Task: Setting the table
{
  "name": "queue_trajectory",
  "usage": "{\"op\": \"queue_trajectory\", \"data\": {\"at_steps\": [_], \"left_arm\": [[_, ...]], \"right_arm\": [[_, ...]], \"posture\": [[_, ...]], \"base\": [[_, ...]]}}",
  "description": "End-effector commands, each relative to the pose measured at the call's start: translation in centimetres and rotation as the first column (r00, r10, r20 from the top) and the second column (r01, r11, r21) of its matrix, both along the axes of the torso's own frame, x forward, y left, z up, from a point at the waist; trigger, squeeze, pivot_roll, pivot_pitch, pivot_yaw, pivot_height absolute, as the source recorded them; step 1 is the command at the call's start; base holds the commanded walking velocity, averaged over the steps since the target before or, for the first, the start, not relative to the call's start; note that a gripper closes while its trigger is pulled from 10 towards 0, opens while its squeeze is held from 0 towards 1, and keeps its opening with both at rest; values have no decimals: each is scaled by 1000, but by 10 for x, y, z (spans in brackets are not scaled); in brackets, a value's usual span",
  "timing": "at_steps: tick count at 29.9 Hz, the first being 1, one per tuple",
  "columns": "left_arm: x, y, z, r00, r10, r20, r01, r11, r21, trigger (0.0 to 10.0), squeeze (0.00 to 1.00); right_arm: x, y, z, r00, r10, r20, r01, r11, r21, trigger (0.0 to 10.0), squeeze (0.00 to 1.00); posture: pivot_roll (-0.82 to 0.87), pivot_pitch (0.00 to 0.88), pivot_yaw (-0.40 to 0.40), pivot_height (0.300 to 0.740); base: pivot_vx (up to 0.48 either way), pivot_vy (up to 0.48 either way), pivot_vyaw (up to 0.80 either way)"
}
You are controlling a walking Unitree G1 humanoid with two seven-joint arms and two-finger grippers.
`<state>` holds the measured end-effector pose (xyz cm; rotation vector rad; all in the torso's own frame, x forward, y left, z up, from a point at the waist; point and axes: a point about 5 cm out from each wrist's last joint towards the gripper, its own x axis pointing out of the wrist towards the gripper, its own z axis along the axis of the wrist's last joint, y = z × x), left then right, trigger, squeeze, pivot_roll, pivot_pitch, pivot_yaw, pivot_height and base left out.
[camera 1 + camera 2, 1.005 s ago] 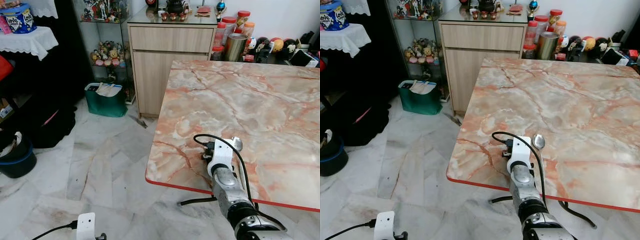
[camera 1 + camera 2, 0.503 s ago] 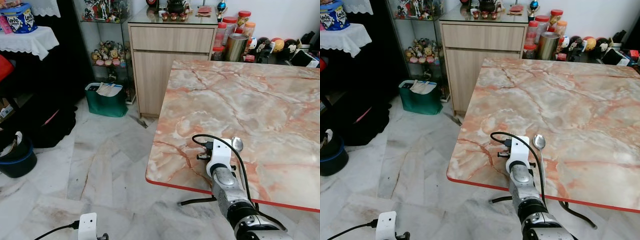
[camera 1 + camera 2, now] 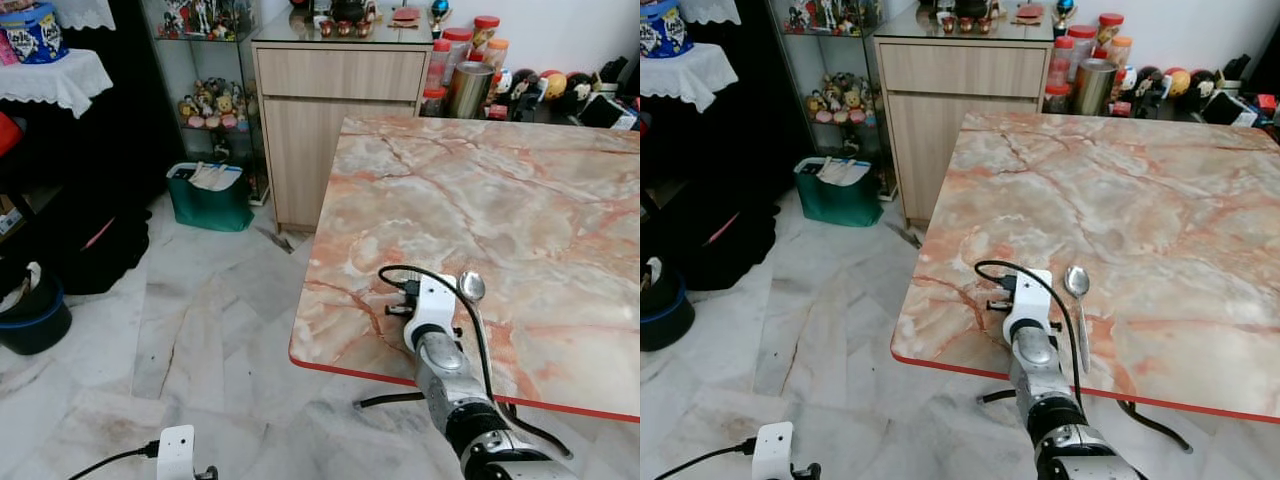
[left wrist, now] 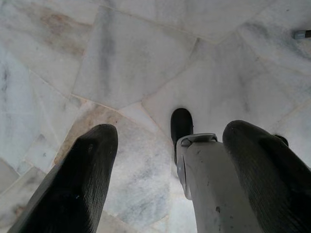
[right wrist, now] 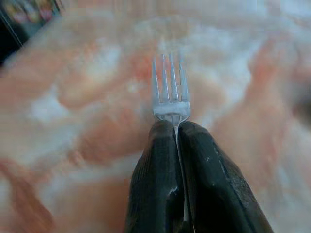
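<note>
The right end effector (image 5: 176, 131) clamps a fork (image 5: 170, 92) over the table (image 3: 560, 200) beside the spoon (image 3: 1078, 300); its handle is hidden. The left end effector (image 4: 165, 160) hangs open above the floor (image 4: 121, 63).

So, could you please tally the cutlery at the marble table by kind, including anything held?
Spoons: 1, the spoon lying on the table.
Forks: 1, the fork held in the right gripper.
Total: 2.

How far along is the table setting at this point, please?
Done: a spoon lies on the marble table near its front edge. In hand: the right gripper is shut on a fork above the tabletop, not yet laid down. The left gripper hangs open over the floor.
</note>
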<state>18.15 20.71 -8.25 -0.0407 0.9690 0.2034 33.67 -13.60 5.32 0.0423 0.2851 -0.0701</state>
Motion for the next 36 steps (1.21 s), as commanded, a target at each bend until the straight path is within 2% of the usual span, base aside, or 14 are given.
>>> {"op": "queue_trajectory", "data": {"at_steps": [1, 2, 3, 7, 14, 36], "left_arm": [[2, 0, 1, 1000, 18, 0, -18, 1000, -3, 10000, 0], [2, 0, 1, 1000, 18, 0, -18, 1000, -3, 10000, 0], [3, 0, 1, 1000, 20, 4, -20, 1000, -1, 10000, 0], [2, 0, 1, 1000, 8, -5, -7, 1000, 10, 10000, 0], [3, 0, 1, 1000, 4, 2, -4, 1000, 17, 10000, 0], [3, 0, 1, 1000, 9, 6, -9, 1000, 30, 10000, 0]], "right_arm": [[14, 8, 29, 991, 40, 130, -38, 999, -17, 10000, 0], [14, 8, 29, 991, 40, 130, -38, 999, -17, 10000, 0], [18, 13, 43, 979, 69, 194, -64, 997, -33, 10000, 0], [24, 23, 70, 945, 127, 302, -112, 992, -64, 10000, 0], [27, 29, 88, 925, 145, 351, -134, 989, -57, 10000, 0], [24, 28, 90, 928, 159, 336, -149, 987, -57, 10000, 0]], "posture": [[-35, 0, 3, 740], [-35, 0, 3, 740], [-36, 0, 1, 740], [-39, 0, 1, 740], [-41, 0, -3, 740], [-40, 0, -6, 740]], "base": [[0, 0, 0], [0, 0, 0], [0, 0, 0], [0, 0, 0], [0, 0, 0], [0, -473, 0]]}}
